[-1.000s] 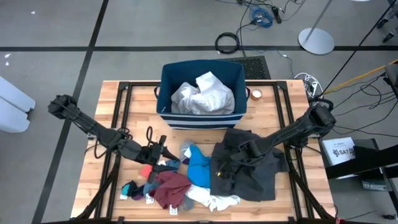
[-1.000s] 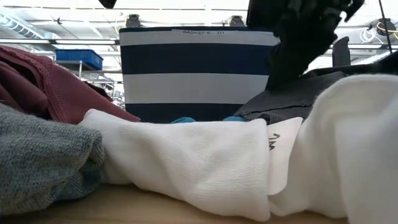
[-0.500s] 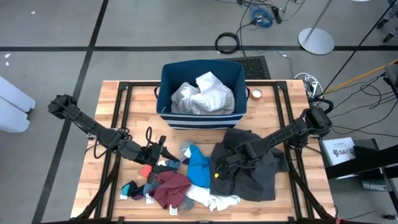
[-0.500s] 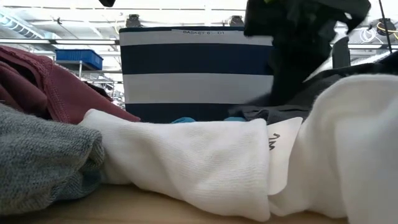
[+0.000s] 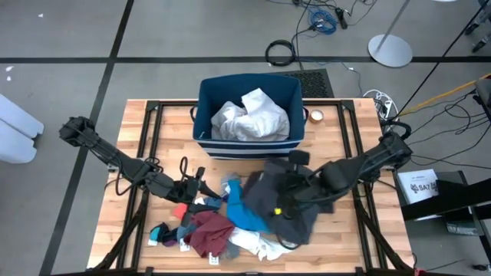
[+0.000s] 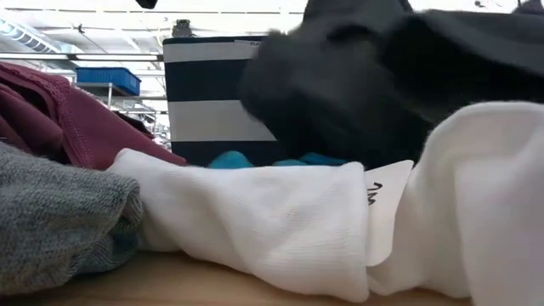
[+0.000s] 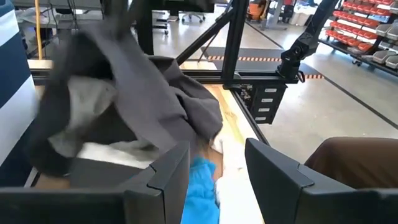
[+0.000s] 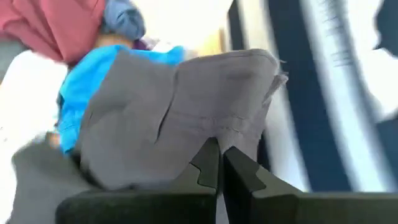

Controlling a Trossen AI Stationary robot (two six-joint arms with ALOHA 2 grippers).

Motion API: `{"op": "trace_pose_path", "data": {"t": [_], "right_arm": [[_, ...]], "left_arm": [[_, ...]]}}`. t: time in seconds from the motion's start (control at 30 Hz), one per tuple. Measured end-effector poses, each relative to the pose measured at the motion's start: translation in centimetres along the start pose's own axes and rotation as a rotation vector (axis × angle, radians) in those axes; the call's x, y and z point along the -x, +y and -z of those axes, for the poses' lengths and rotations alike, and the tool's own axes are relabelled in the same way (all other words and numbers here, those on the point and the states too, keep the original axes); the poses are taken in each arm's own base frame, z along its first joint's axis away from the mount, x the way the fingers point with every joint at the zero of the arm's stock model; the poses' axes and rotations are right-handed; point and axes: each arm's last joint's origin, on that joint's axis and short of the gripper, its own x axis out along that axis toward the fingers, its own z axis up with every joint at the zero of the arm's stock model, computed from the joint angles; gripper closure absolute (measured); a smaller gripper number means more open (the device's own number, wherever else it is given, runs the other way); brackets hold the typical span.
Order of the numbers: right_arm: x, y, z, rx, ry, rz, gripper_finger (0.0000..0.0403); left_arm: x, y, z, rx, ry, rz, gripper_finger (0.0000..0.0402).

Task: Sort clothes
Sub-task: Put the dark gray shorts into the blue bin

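The dark grey garment (image 5: 288,207) hangs bunched right of the table's middle, with my right gripper (image 5: 281,201) shut on it; it fills the upper low view (image 6: 382,76). Beneath and left of it lie a bright blue piece (image 5: 245,208), a maroon piece (image 5: 209,232), a white garment (image 5: 261,247) and small socks (image 5: 165,232). My left gripper (image 5: 196,186) stands part open high over the left end of the pile, nothing between its fingers (image 7: 163,174). My right gripper pinches a fold of the dark grey garment (image 8: 214,134) between its two shut fingers. The fingers point toward the table's left. The cloth spreads loosely past the fingertips, and the rest hangs slack, its lower part on the pile and the table.
The navy striped bin (image 5: 249,146) stands at the far middle with a white garment (image 5: 249,115) inside it. A small round thing (image 5: 316,116) lies right of the bin. Black frame rails (image 5: 153,146) cross the wooden tabletop on both sides.
My right gripper has shut on the dark grey garment and drawn it up and toward the table's left. The garment, spread flat before, is now bunched and partly lifted, its right side pulled off the wood. It now hides part of the bin in the low view.
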Motion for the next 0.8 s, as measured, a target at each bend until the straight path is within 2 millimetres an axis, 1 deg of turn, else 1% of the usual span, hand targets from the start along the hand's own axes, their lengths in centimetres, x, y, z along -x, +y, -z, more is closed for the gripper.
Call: {"op": "trace_pose_path", "data": {"t": [0.1,0.2,0.27,0.33,0.43,0.6,0.7,0.8], "right_arm": [[2.8,-0.5,-0.5,-0.01,-0.07,0.018,0.0403],[5.3,-0.8,-1.1,-0.019,-0.153,-0.009,0.0403],[6.6,-0.8,-1.2,-0.014,-0.193,-0.038,0.0403],[7.5,-0.5,-1.1,-0.002,-0.219,-0.067,0.0403],[8.1,0.2,-0.6,0.029,-0.222,-0.091,0.0403],[8.4,1.0,-0.2,0.021,-0.224,-0.113,0.0403],[8.5,1.2,-0.1,0.014,-0.225,-0.114,0.0403],[8.5,1.2,-0.1,0.003,-0.225,-0.114,0.0403]], "left_arm": [[0.0,0.0,0.1,-0.004,0.011,-0.002,0.0237],[0.0,0.0,0.1,-0.007,0.009,-0.002,0.0237],[0.0,0.0,0.1,-0.007,0.008,-0.001,0.0237],[0.0,0.0,0.1,-0.003,0.008,-0.001,0.0237],[-0.6,-0.1,0.3,0.002,0.0,-0.002,0.0237],[-2.6,-0.6,0.9,0.037,-0.035,0.004,0.0237],[-3.9,-0.5,1.7,0.141,-0.029,-0.005,0.0237],[-5.1,-0.5,2.6,0.292,-0.033,-0.039,0.0237]]}}
